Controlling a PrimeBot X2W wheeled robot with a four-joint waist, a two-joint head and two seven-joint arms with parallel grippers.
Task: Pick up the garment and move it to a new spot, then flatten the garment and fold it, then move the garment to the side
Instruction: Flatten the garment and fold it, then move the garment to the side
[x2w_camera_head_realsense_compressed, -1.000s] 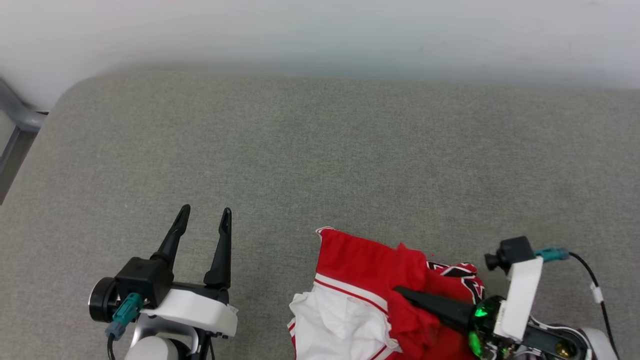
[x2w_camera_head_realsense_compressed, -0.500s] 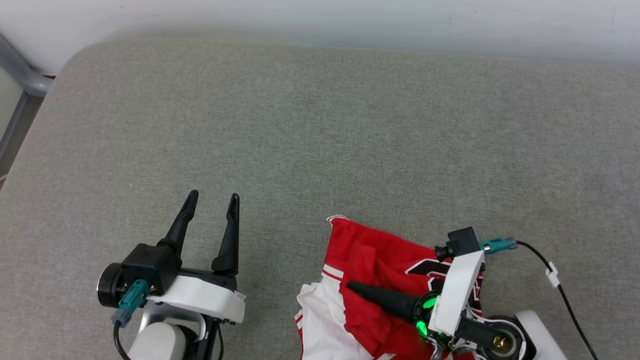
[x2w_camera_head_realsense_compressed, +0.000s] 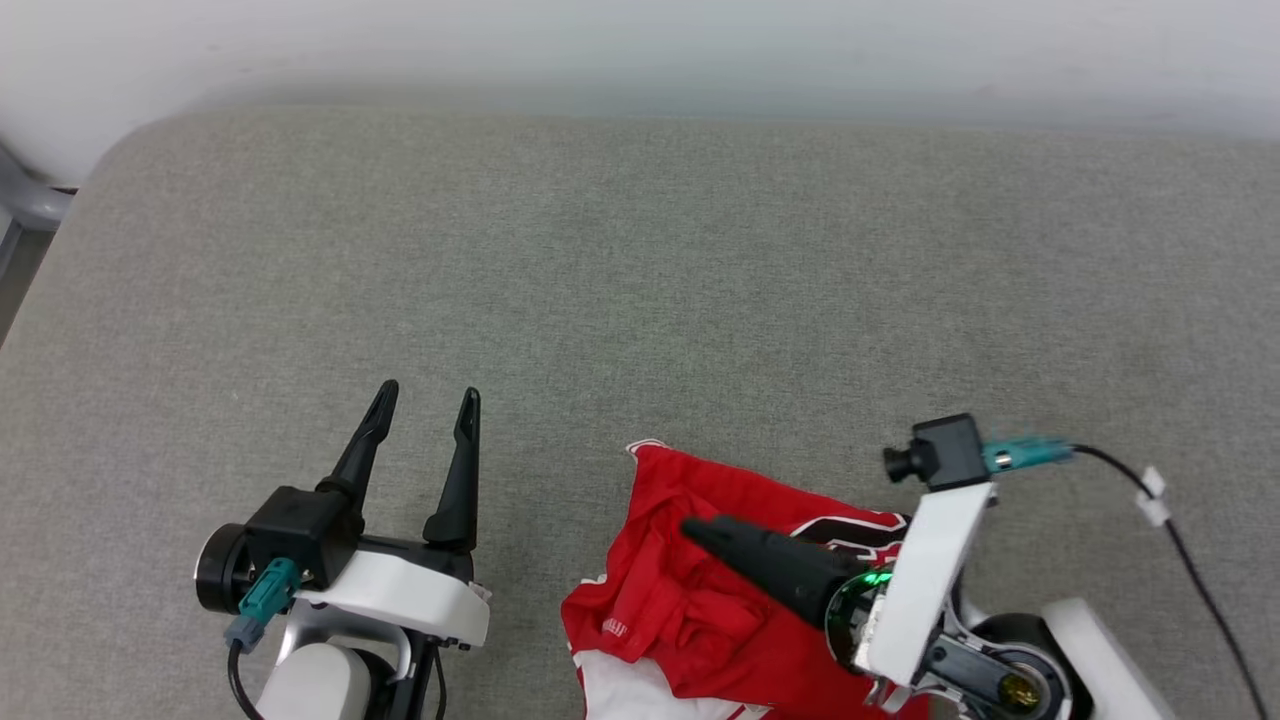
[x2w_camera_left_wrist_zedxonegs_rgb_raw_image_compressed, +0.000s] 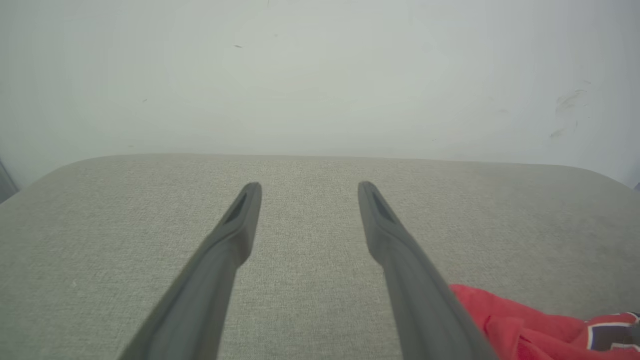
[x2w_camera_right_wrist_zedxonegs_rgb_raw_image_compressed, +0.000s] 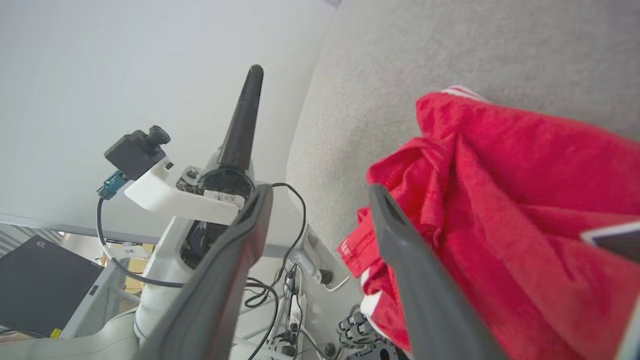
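The garment (x2w_camera_head_realsense_compressed: 680, 610) is a crumpled red heap with a bit of white at the near edge of the grey cushion, bottom middle of the head view. Black lettering shows on it beside my right wrist. My right gripper (x2w_camera_right_wrist_zedxonegs_rgb_raw_image_compressed: 320, 192) is open, with nothing between its fingers. Its upper finger (x2w_camera_head_realsense_compressed: 770, 565) lies over the red cloth and points up-left. The garment (x2w_camera_right_wrist_zedxonegs_rgb_raw_image_compressed: 510, 200) bunches against the outer side of one finger. My left gripper (x2w_camera_head_realsense_compressed: 428, 393) hovers open and empty to the garment's left. In the left wrist view the left gripper (x2w_camera_left_wrist_zedxonegs_rgb_raw_image_compressed: 310, 187) stands wide, with the garment (x2w_camera_left_wrist_zedxonegs_rgb_raw_image_compressed: 525, 325) at the lower right.
The grey fabric surface (x2w_camera_head_realsense_compressed: 640, 280) stretches far and wide behind the garment, up to a white wall (x2w_camera_head_realsense_compressed: 640, 40). A grey metal frame (x2w_camera_head_realsense_compressed: 25, 205) stands past its rounded left corner. A black cable (x2w_camera_head_realsense_compressed: 1190, 560) loops from my right wrist camera.
My right gripper has opened and let go of the garment after carrying it a little to the left. The cloth has slumped, hiding most of the white sleeve. The head camera shifted slightly.
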